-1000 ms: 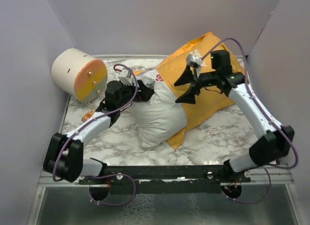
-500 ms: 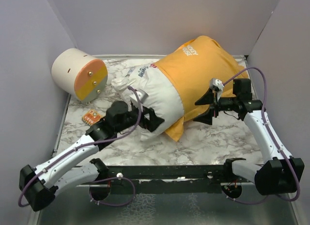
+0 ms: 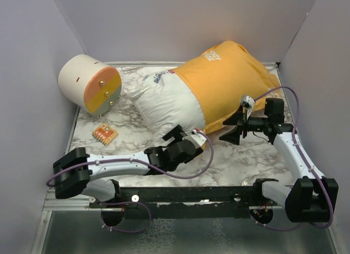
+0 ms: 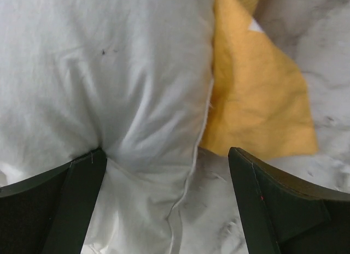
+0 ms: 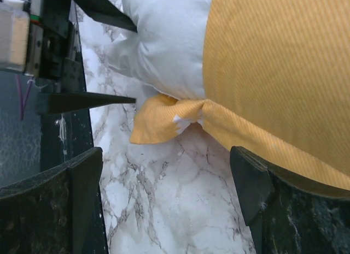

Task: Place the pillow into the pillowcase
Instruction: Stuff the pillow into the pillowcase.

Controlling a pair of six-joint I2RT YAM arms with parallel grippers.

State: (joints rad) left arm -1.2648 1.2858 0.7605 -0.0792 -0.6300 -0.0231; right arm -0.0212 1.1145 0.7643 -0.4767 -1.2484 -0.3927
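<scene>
The white pillow (image 3: 164, 101) lies slanted across the marble table, its far right part inside the orange-yellow pillowcase (image 3: 229, 79). The near left part sticks out bare. My left gripper (image 3: 186, 136) is open at the pillow's near corner. In the left wrist view the pillow (image 4: 109, 74) bulges between its fingers, with the pillowcase corner (image 4: 257, 112) to the right; the left gripper (image 4: 165, 155) holds nothing. My right gripper (image 3: 231, 127) is open just off the case's near edge. In its own view the right gripper (image 5: 165, 155) spans bare marble below the pillowcase (image 5: 273, 63) and the pillow (image 5: 169, 41).
A cream-and-orange cylinder (image 3: 90, 83) lies at the back left. A small orange packet (image 3: 104, 134) rests on the marble left of the pillow. Grey walls close in the left, back and right sides. A black rail (image 3: 191, 194) runs along the near edge.
The left arm swung from the pillow's left side round to its near corner. The right gripper came down off the case to its near edge. The pillow now lies flatter.
</scene>
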